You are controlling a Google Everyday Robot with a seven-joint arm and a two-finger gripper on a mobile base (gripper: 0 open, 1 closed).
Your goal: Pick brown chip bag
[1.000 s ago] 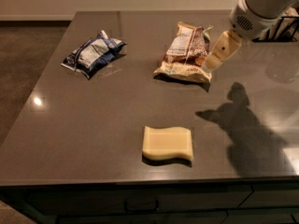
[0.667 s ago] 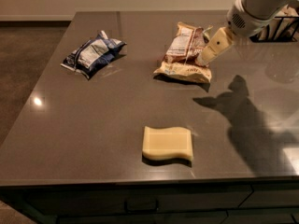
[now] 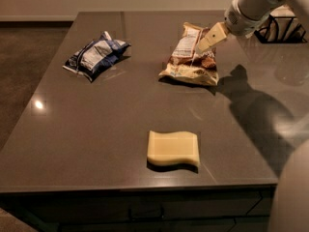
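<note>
At top-R of brown chip bag [image 3: 187, 61], end effector [image 3: 203, 44]

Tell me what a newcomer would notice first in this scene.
The robot's cream hand is at the far right, over the top of the glossy brown and tan chip bag. A pale yellow wavy-edged sponge lies near the front of the dark grey table, and a dark blue and white snack bag lies far left.

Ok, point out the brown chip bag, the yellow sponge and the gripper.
brown chip bag [image 3: 194, 63]: camera view, dark brown middle.
yellow sponge [image 3: 173, 148]: camera view, middle of top face.
gripper [image 3: 203, 45]: camera view, fingertip end, by the bag's upper right.
</note>
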